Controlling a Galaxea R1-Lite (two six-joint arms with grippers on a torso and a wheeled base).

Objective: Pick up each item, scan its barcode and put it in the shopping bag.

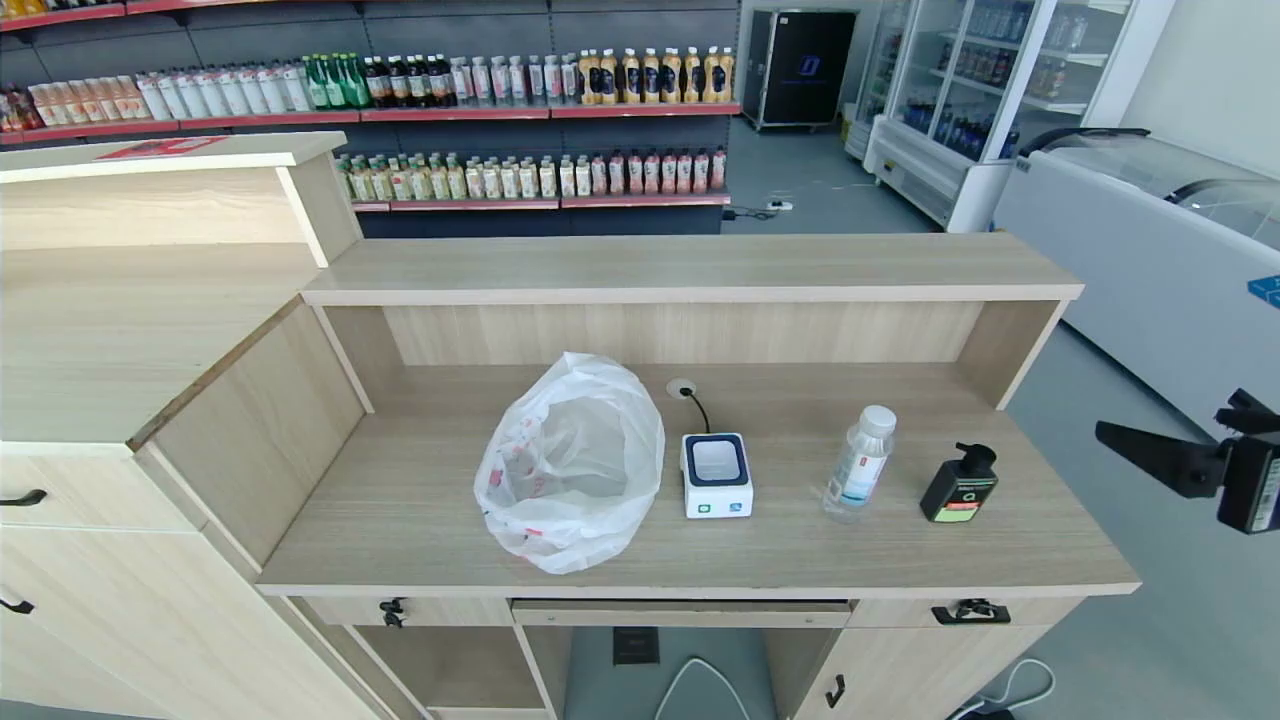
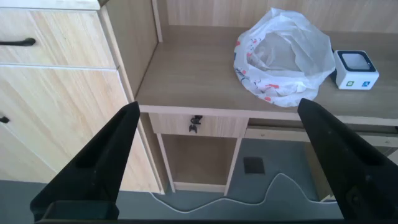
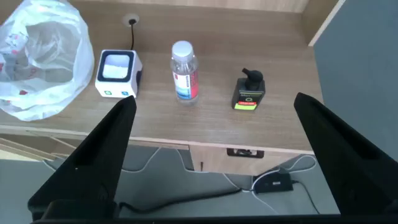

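Right gripper (image 3: 214, 99): fingers spread wide with nothing between them. It hangs out past the right end of the counter (image 1: 420, 520), well apart from every item.
Left gripper (image 2: 217, 106): wide open too, and empty. It sits high, off the front of the counter near its left end.
Shopping bag (image 1: 570, 465): white plastic, slumped on the counter left of centre with its mouth gaping toward the robot. I can make out no item inside it.
Scanner (image 1: 716, 472): a small white box, window facing up, just beside the bag on its right, with its cable running to a hole in the back of the counter.
Water bottle (image 1: 858, 465): clear with a white cap, standing upright to the right of the scanner and apart from it.
Pump bottle (image 1: 960, 487): black with a coloured label, upright, the item farthest right. It is near the water bottle but not touching it.
Done so far: nothing, by my reading. Both items stand on the counter, neither is in a grip, and the bag looks unfilled.
Left to do: all of it, 2 rounds of pick, scan and bag.
Who goes first: the right arm looks best placed, since both items stand on its side. The pump bottle is the nearer of the 2.
What each round calls for: a grip on the body of the bottle, the barcode turned down over the scanner window, then a carry across to the bag's open mouth.
Watch for: the soft bag rim, which could fold shut under a dropped item.
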